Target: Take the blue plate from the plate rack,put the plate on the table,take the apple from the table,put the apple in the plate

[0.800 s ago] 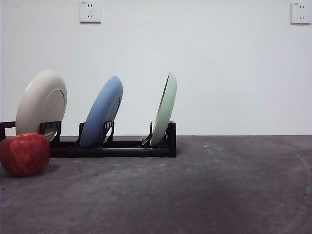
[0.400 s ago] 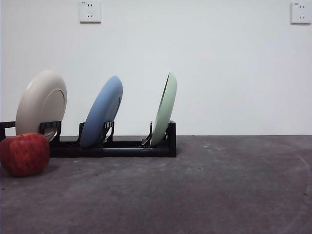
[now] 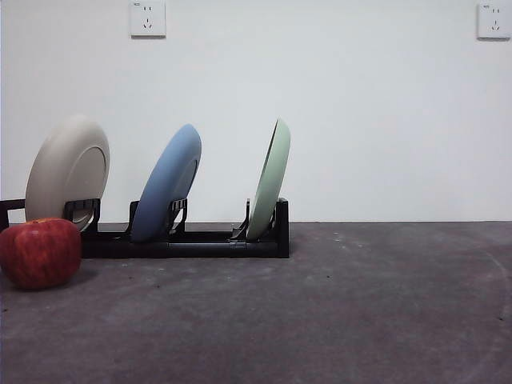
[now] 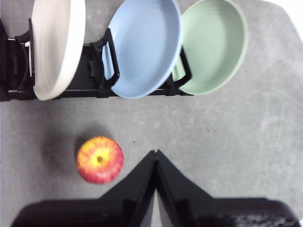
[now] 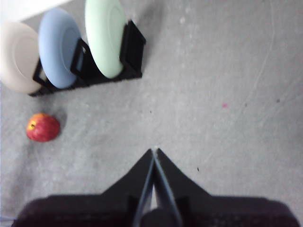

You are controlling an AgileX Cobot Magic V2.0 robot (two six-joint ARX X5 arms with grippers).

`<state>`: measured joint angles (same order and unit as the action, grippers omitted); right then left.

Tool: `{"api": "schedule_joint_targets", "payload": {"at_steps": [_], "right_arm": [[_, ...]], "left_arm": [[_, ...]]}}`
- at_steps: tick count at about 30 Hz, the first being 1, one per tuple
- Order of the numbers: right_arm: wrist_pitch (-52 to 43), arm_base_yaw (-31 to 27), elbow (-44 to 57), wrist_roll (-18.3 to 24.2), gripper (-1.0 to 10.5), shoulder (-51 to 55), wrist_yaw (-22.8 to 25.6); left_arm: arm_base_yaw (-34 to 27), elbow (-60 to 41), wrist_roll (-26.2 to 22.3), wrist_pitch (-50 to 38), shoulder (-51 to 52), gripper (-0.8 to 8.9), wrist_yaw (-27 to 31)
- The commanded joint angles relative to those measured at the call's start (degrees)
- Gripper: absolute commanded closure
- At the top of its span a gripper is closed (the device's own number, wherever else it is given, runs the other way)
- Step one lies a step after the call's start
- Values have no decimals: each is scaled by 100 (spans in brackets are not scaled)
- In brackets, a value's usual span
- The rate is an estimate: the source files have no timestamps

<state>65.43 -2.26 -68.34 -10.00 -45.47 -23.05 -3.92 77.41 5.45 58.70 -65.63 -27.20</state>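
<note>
You will find the blue plate [image 3: 167,182] standing on edge in the middle slot of the plate rack [image 3: 184,240], leaning sideways along the rack. A cream plate [image 3: 67,170] stands in the slot on one side of it and a pale green plate [image 3: 270,180] in the slot at the other end. All three lean the same way and none touches its neighbour.

The rack sits on the table [image 3: 336,304] near the white wall [image 3: 360,112]. Two wall sockets [image 3: 148,18] are mounted high on that wall.

The apple [image 3: 40,252] rests on the table just in front of the rack, at the cream plate's end. In the left wrist view you see its stem end facing up.

The left gripper [image 4: 155,153] hangs above the table, near the apple and in front of the blue plate. Its jaws are pressed together and hold nothing.

The right gripper [image 5: 154,151] hangs over bare table, well apart from the rack and the apple. Its jaws are likewise closed tip to tip and hold nothing.

Neither arm appears in the front view.
</note>
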Motion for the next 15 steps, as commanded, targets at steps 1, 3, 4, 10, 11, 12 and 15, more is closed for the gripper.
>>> {"api": "schedule_joint_targets", "payload": {"at_steps": [1,3,4,10,11,12,15], "right_arm": [[107,4,-11,168,946,-245,-72],[175,4,-11,262,946,-472,-160],[195,4,-11,271,946,-584,-173],[234,4,-9,398,946,-1034,-234],[243,4,-9,424,946,-1062,-251],[245,4,-9,424,946,-1062,-249],[256,4,-9,455,946,-1062,-249]], "left_arm": [[166,308,-142,24,-636,818,-31],[380,660,-142,31,-1141,819,-33],[557,898,-140,33,-1425,819,-28],[1508,2457,-114,39,-3095,819,188],[1602,2682,-87,28,-3355,819,197],[1670,2911,-55,37,-3591,819,234],[1829,3442,184,-4,-4122,808,660]]}}
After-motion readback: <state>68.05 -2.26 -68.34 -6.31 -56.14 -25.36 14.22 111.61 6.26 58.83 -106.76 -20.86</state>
